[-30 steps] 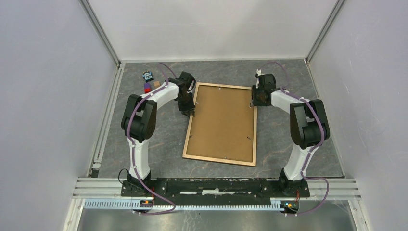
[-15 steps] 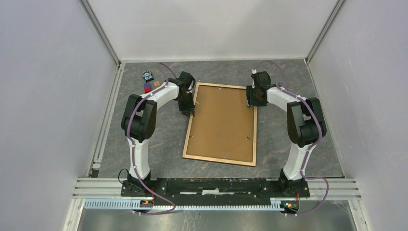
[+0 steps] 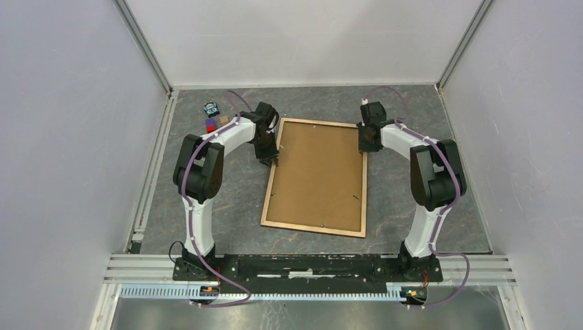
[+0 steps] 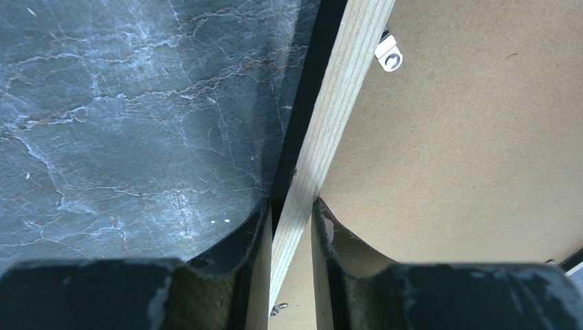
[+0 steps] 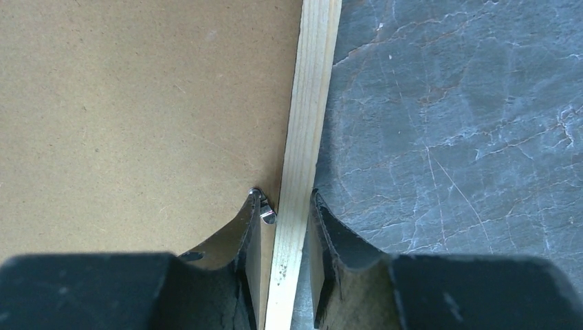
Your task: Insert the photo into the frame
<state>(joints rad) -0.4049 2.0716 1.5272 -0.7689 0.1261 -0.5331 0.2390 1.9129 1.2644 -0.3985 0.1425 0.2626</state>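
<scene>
Left gripper [image 4: 292, 203] straddles the frame's [image 3: 313, 229] left rail near the far corner, one finger on the black outer edge, the other on the inner edge, both pressed tight to the wood. Right gripper [image 5: 285, 196] straddles the right rail near its far corner. Its outer finger lies against the rail and its inner finger touches a small metal tab [image 5: 265, 212]; whether it truly pinches the rail I cannot tell.

The frame lies flat, back up, mid-table [image 3: 240, 199], slightly skewed with its near end swung left. Bare table runs along both long rails, wider on the left. A strip is open between the far rail and the back wall, and another between the near rail and the arm bases. Walls close the table on three sides. In the far left corner, well apart from the frame, sit a red and purple block [image 3: 210, 125] and a blue-and-black item [image 3: 211, 108].

Inside the rails a brown board [image 3: 317, 175] fills the whole opening, its edges meeting the wood. Another tab [image 4: 390, 58] sits by the left rail on the board. The photo shows in no view; whether it lies under the board cannot be told.
</scene>
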